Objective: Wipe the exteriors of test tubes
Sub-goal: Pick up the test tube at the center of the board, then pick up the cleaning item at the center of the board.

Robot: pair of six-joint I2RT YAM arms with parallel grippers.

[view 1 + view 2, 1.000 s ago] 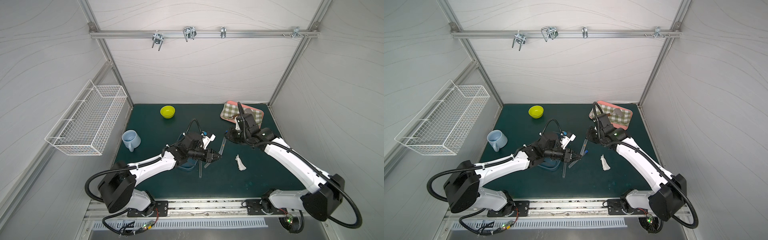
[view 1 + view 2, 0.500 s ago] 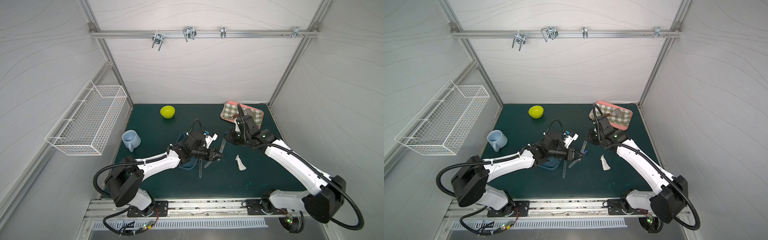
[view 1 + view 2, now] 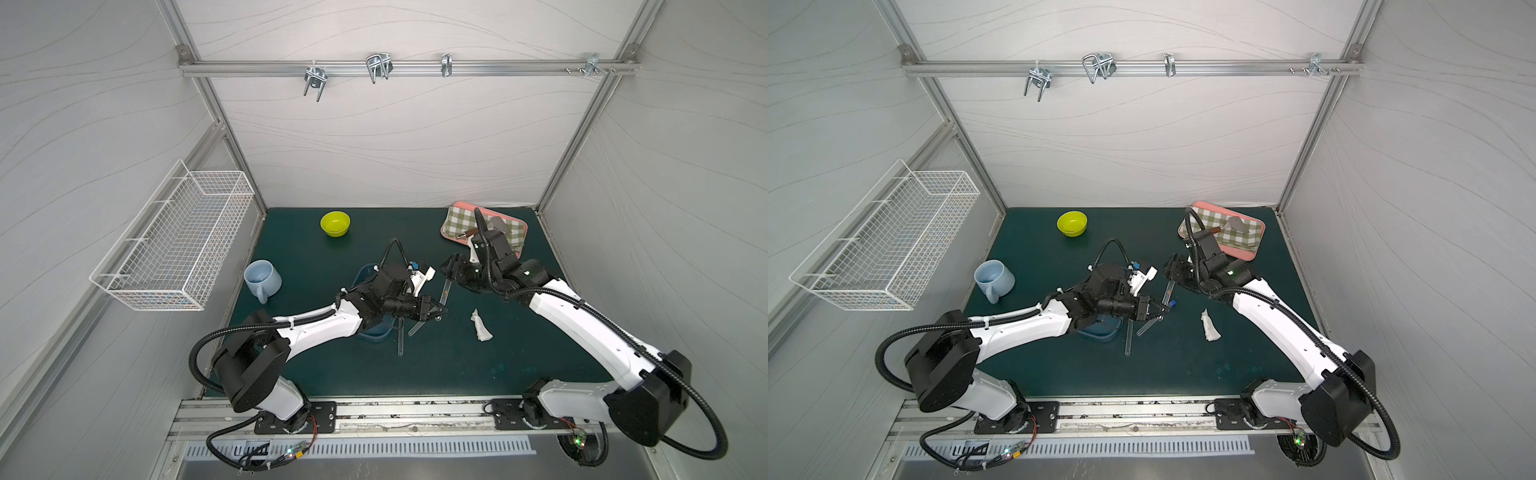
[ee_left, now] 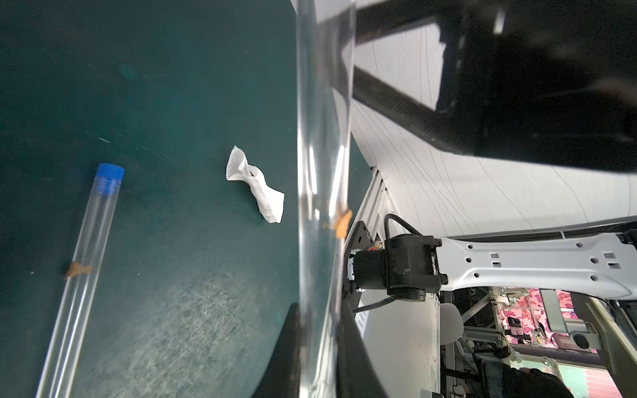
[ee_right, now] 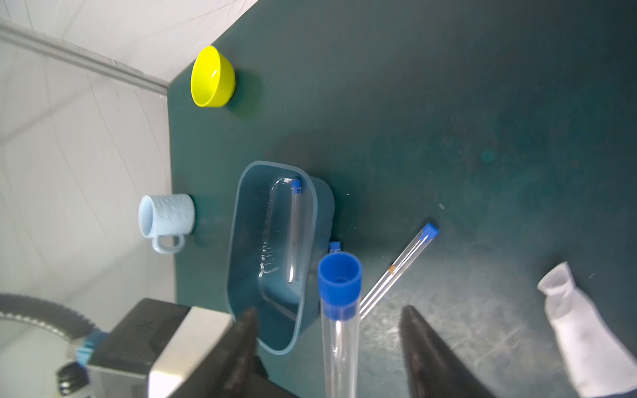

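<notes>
The left fingers (image 4: 286, 361) are pressed tight on a test tube (image 4: 322, 172) and hold it in the air above the middle of the surface (image 3: 457, 365). This tube has a small orange mark on it, and its blue cap (image 5: 339, 279) shows in the right wrist view. The tube reaches across to the right fingers (image 5: 424, 344). They stand spread, one on each side of the tube, with a gap on both sides.

A second tube (image 5: 396, 272), also with an orange mark, lies flat on the surface near a blue tub (image 5: 241, 241) at the middle. A third tube (image 5: 294, 227) lies inside the tub. A fourth tube (image 3: 400, 343) lies on the surface at the right side of the tub and points toward the front edge. A crumpled white cloth (image 3: 481, 326) lies between the middle and the right edge, apart from both arms.
</notes>
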